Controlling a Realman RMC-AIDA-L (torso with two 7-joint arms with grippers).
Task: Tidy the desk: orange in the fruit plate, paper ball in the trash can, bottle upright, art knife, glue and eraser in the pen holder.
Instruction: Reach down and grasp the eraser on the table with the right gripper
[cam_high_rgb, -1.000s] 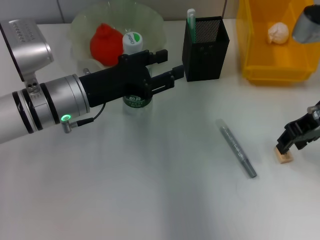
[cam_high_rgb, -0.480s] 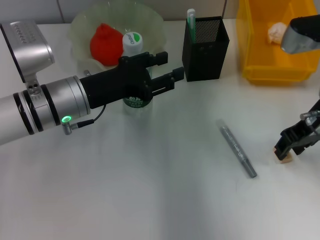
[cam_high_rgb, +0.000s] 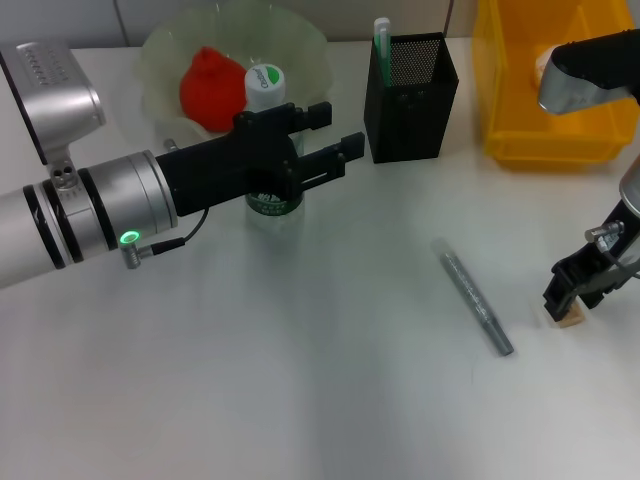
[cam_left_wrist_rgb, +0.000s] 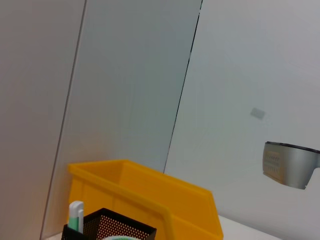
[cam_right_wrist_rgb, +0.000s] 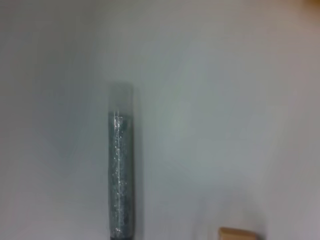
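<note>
The bottle (cam_high_rgb: 267, 90) stands upright in front of the fruit plate (cam_high_rgb: 300, 45), which holds the orange (cam_high_rgb: 208, 88). My left gripper (cam_high_rgb: 330, 135) is at the bottle's body, open, its fingers reaching past it. At the right edge my right gripper (cam_high_rgb: 575, 290) is low over the eraser (cam_high_rgb: 571, 317), open, and covers most of it. A slim grey glittery tube (cam_high_rgb: 475, 297) lies on the table and also shows in the right wrist view (cam_right_wrist_rgb: 121, 175) with the eraser (cam_right_wrist_rgb: 237, 233). The paper ball (cam_high_rgb: 543, 66) lies in the trash can (cam_high_rgb: 520, 145), mostly hidden by my right arm.
The black mesh pen holder (cam_high_rgb: 412, 110) stands between plate and trash can, with a green-and-white stick (cam_high_rgb: 381, 38) upright in it. The left wrist view shows the trash can (cam_left_wrist_rgb: 150, 195) and pen holder (cam_left_wrist_rgb: 107, 230) against a wall.
My right gripper has sunk lower over the eraser and shifted slightly left, while the right arm's upper part swung across the paper ball. The left gripper has barely moved.
</note>
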